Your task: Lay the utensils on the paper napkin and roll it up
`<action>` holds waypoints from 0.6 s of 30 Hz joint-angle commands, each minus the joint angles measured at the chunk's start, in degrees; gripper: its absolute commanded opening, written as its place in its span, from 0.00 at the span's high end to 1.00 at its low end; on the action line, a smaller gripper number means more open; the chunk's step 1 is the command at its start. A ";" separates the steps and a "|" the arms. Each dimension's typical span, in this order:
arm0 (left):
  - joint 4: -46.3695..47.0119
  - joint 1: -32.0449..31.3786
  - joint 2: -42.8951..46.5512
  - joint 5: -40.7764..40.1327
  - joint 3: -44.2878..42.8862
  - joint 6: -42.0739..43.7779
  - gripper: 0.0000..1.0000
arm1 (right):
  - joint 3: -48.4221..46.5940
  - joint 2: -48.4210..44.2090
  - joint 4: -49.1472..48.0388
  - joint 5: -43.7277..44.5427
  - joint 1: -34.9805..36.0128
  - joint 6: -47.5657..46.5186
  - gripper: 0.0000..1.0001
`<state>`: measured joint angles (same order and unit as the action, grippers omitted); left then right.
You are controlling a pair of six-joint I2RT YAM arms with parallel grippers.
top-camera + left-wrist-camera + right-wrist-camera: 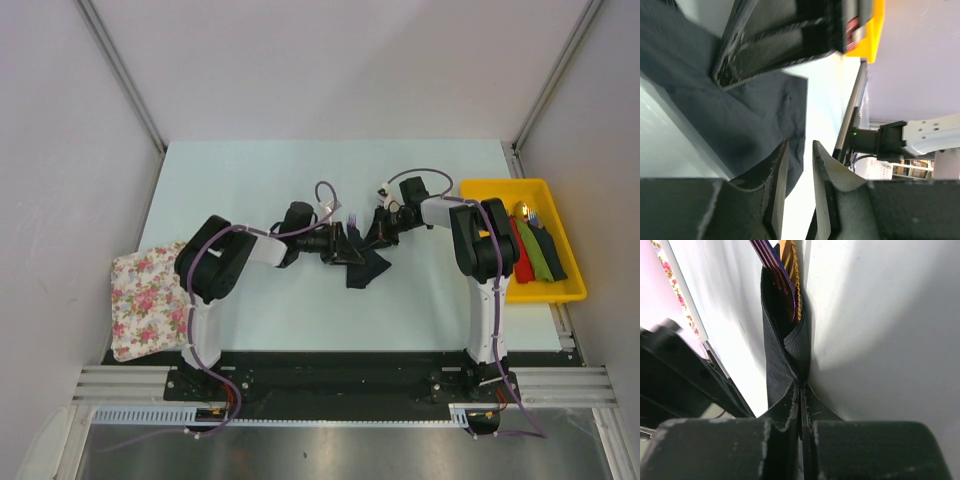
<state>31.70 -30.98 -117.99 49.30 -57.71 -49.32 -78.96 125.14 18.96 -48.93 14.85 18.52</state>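
Observation:
The black paper napkin [366, 266] lies mid-table, partly folded around the utensils, whose tines [352, 218] stick out at its far end. In the right wrist view the napkin [785, 350] wraps purple and gold fork tines [782, 270], and my right gripper [801, 387] is shut on its near fold. In the top view the right gripper [384, 236] sits at the napkin's right side. My left gripper [344, 240] is at its left side. In the left wrist view the left gripper [800, 150] is open with nothing between the jaws, just over the napkin's edge [740, 120].
A yellow tray [560, 290] at the right holds red and green napkin rolls [530, 250] with gold cutlery. It also shows in the left wrist view [875, 25]. A floral cloth [145, 300] lies at the left table edge.

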 commanded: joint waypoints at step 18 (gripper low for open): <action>-3.67 2.50 -8.74 5.11 5.86 2.56 0.98 | -3.03 -3.75 0.29 1.12 0.27 0.28 0.66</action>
<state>29.74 -29.87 -122.74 55.83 -55.29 -48.05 -79.33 124.86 18.70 -49.69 15.31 19.88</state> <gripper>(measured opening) 0.031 0.294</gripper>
